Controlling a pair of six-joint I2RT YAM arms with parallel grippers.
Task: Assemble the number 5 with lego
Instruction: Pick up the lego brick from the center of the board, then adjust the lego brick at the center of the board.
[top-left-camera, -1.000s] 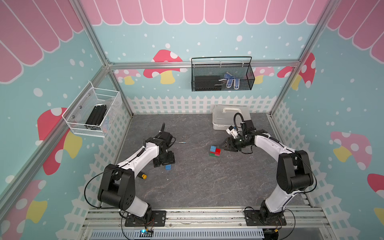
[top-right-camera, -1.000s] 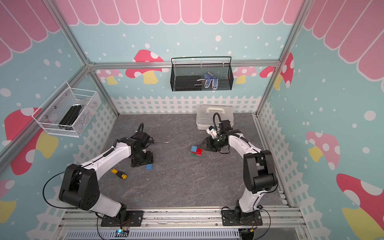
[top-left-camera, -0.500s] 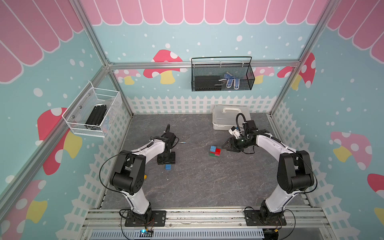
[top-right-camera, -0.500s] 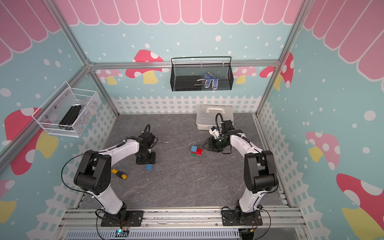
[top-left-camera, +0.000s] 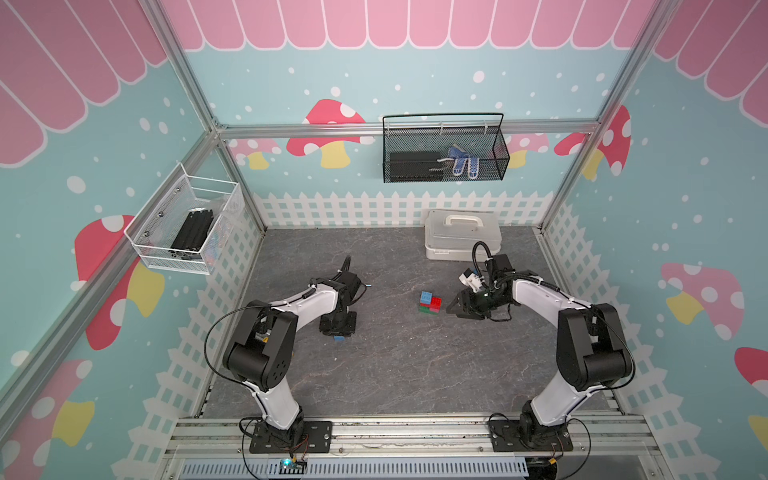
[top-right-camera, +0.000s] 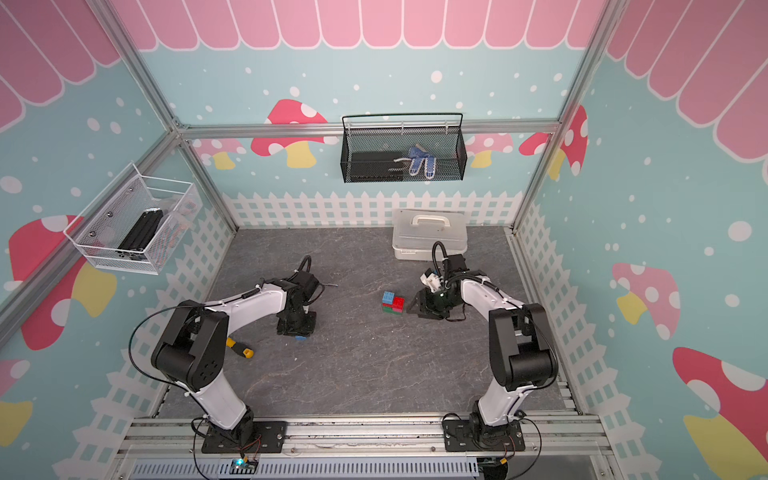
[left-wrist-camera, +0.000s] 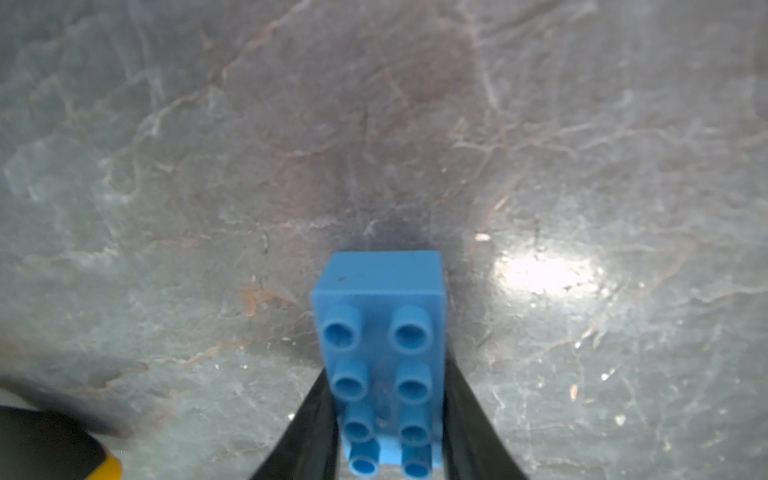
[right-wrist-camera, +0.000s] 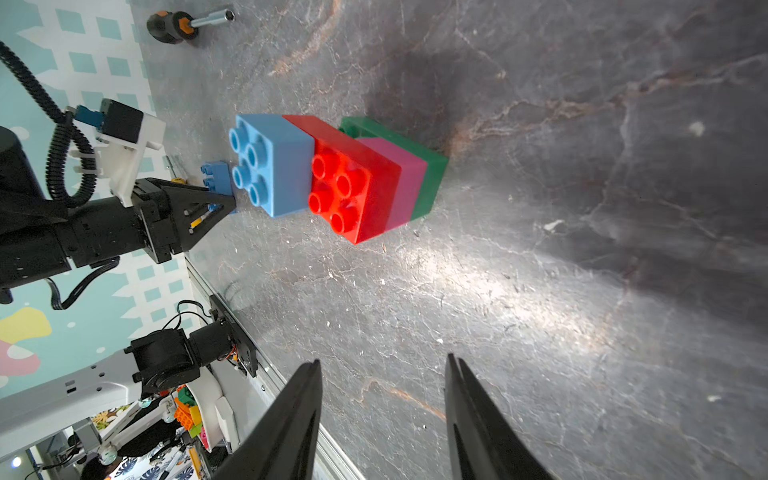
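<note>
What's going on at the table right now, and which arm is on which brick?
The left gripper is down at the table, with its jaws pressed to both long sides of the long blue brick, which lies flat and is not yet lifted. The right gripper is open and empty, hovering beside the partly built stack of green, pink and red, with the small blue brick on top. Only the long blue brick is left to add.

Place: robot test booth in a lab
Walls: printed panels (top-left-camera: 415, 75) with mushrooms, white fence, pink scallops
Frame: aluminium bars (top-left-camera: 291, 132) at the corners
Arms: left arm (top-left-camera: 307, 305) and right arm (top-left-camera: 540, 295) bolted to a front rail (top-left-camera: 407, 432) by a grey stone-look worktop (top-left-camera: 395, 365)
Storage: black wire basket (top-left-camera: 407, 145) and white wire basket (top-left-camera: 166, 253) hung up
</note>
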